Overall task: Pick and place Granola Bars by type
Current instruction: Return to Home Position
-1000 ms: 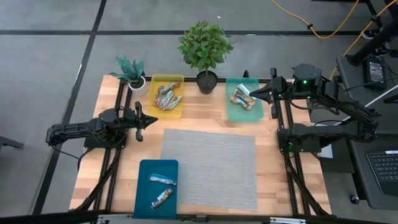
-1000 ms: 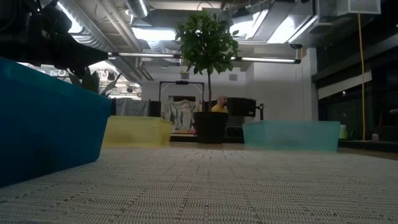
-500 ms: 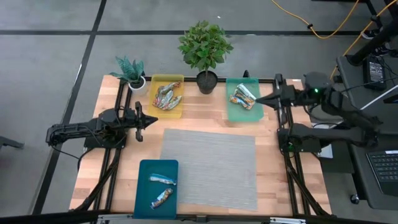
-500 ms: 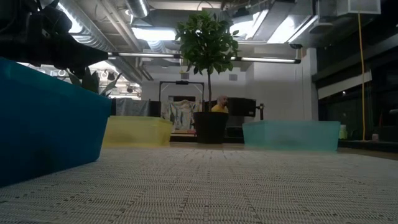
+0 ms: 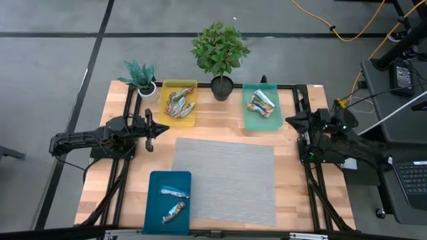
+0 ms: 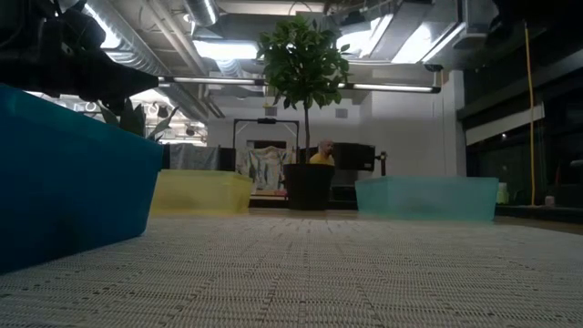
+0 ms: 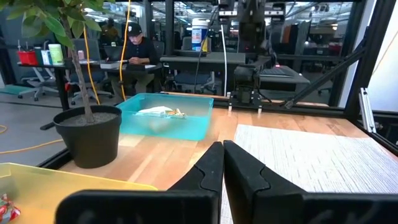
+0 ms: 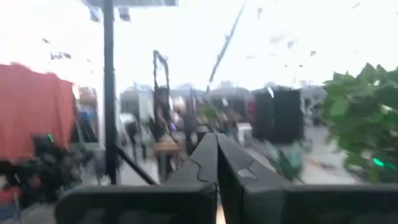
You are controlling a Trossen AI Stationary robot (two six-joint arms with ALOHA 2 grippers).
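Observation:
The Granola Bars lie in three trays: several in the yellow tray [image 5: 178,103], a few in the light teal tray [image 5: 259,104], two in the blue tray [image 5: 172,202]. My left gripper [image 5: 164,129] is shut and holds nothing; it points level over the bare wood left of the grey mat, and its wrist view shows the shut fingers [image 7: 222,163] with the teal tray [image 7: 166,117] beyond. My right gripper [image 5: 289,120] is also shut and holds nothing; it sits at the table's right side, just nearer than the teal tray. Its wrist view is blurred.
A grey mat [image 5: 225,180] covers the table's middle. A tall potted plant [image 5: 221,53] stands between the yellow and teal trays, and a small plant [image 5: 141,77] stands at the far left corner. People sit at desks beyond the table [image 7: 134,43].
My right gripper has drawn back from beside the teal tray toward the table's right edge and a little nearer, sinking as the arm folds in. It has tipped upward and stayed shut.

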